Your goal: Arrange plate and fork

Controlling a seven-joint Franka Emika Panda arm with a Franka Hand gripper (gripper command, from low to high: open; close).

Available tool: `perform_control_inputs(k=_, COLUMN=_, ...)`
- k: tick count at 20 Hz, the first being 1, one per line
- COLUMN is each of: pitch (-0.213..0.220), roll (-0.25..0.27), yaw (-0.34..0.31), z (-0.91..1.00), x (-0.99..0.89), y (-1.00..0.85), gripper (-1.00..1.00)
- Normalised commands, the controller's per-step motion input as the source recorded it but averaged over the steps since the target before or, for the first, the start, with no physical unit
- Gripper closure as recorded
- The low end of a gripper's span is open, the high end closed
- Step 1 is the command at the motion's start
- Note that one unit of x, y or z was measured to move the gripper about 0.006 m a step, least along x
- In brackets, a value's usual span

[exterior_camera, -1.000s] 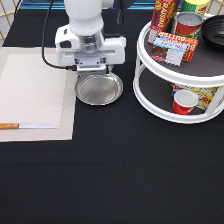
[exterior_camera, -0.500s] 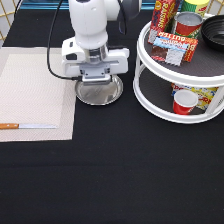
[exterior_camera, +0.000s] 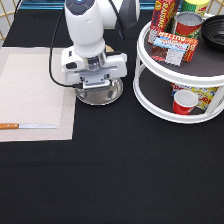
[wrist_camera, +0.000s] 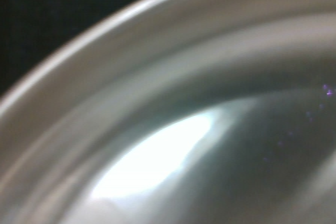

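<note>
Nearest the exterior view's bottom the black table is bare. Further up, at the exterior view's left, a knife lies along the near edge of a beige mat, blade toward the exterior view's right. Just past the mat's right edge sits the plate on the table; only its near rim and part of its floor show beneath the arm. The gripper is low over the plate, at or just above its far part; whether its fingers are apart or together I cannot tell, as the hand's body hides them. The wrist view is filled by the plate, its curved rim and shiny floor. At the exterior view's right stands a white two-tier rack: a red cup on the lower shelf, a can and packets above.
</note>
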Motion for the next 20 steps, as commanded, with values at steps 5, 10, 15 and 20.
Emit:
perform_control_inputs(k=5, pitch=0.047, roll=0.106, yaw=-0.010, z=0.01, x=0.33, y=-0.56, gripper=-1.00)
perform_control_inputs(k=10, pitch=0.051, roll=0.091, yaw=-0.031, z=0.08, x=0.26, y=-0.63, gripper=-1.00)
perform_control_inputs(k=15, pitch=0.054, roll=0.058, yaw=-0.026, z=0.10, x=0.26, y=-0.68, gripper=-1.00)
perform_control_inputs(k=20, pitch=0.039, roll=0.045, yaw=-0.019, z=0.03, x=0.18, y=-0.73, gripper=-1.00)
